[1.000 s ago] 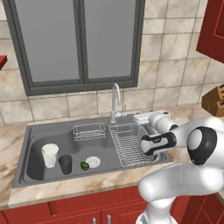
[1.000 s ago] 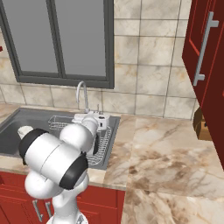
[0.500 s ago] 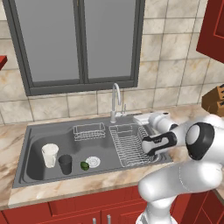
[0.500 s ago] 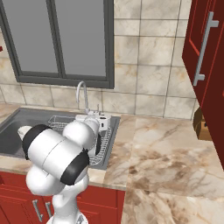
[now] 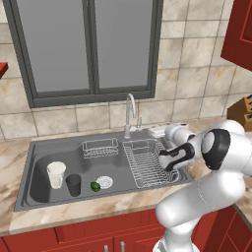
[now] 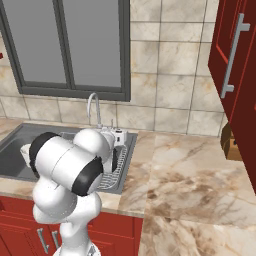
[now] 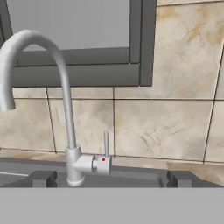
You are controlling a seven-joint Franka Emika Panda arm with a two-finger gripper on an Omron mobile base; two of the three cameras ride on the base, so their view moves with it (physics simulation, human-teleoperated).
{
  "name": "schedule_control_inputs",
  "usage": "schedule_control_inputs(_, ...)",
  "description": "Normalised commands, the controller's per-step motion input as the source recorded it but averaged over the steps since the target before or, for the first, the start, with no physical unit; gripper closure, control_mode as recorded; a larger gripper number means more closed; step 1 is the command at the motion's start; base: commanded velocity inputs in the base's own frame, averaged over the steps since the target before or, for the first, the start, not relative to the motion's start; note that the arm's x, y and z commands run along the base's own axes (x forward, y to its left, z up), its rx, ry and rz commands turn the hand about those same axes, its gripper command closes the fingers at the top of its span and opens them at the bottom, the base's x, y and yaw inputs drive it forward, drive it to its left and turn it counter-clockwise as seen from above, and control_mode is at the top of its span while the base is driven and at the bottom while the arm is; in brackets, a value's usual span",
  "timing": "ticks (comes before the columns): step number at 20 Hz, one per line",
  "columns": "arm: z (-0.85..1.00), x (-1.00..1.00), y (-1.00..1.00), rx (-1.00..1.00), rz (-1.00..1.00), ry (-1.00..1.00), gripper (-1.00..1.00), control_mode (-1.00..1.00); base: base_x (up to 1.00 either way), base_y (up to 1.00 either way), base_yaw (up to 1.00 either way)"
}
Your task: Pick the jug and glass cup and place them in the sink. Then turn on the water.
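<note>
The pale jug (image 5: 56, 174) and the small dark glass cup (image 5: 74, 184) stand upright side by side in the left basin of the grey sink (image 5: 29, 162). My gripper (image 5: 157, 131) hovers over the sink's right back corner, just right of the curved chrome tap (image 5: 130, 112). In the hand view the gripper (image 7: 111, 179) is open, its fingertips (image 7: 43, 178) wide apart and holding nothing. It faces the tap (image 7: 65, 87) and its small upright lever (image 7: 106, 144), a short way off. From the right base view the gripper (image 6: 118, 136) sits beside the tap (image 6: 93, 107).
A wire rack (image 5: 147, 165) fills the right basin and a smaller one (image 5: 100, 147) hangs at the back. A green item (image 5: 95, 186) lies by the drain (image 5: 104, 182). A knife block (image 5: 243, 110) and red cabinets (image 6: 235, 75) stand to the right, above marble counter (image 6: 190, 175).
My arm's elbow has swung slightly to the right; the hand has barely moved. The gripper stays open. Jug and cup have not moved.
</note>
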Motion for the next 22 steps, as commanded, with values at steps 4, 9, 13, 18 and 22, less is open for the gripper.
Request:
schedule_control_inputs(4, -0.14, 0.24, 0.0, 0.0, 0.0, 0.0, -1.0, -1.0, 0.0, 0.0, 0.0)
schedule_control_inputs(9, -0.11, 0.25, 0.0, 0.0, 0.0, 0.0, -1.0, -1.0, 0.0, 0.0, 0.0)
schedule_control_inputs(13, -0.09, 0.23, 0.04, 0.0, 0.0, 0.0, -1.0, -1.0, 0.0, 0.0, 0.0)
schedule_control_inputs(18, -0.07, 0.24, 0.1, 0.0, 0.0, 0.0, -1.0, -1.0, 0.0, 0.0, 0.0)
schedule_control_inputs(22, -0.11, 0.24, 0.07, 0.0, 0.0, 0.0, -1.0, -1.0, 0.0, 0.0, 0.0)
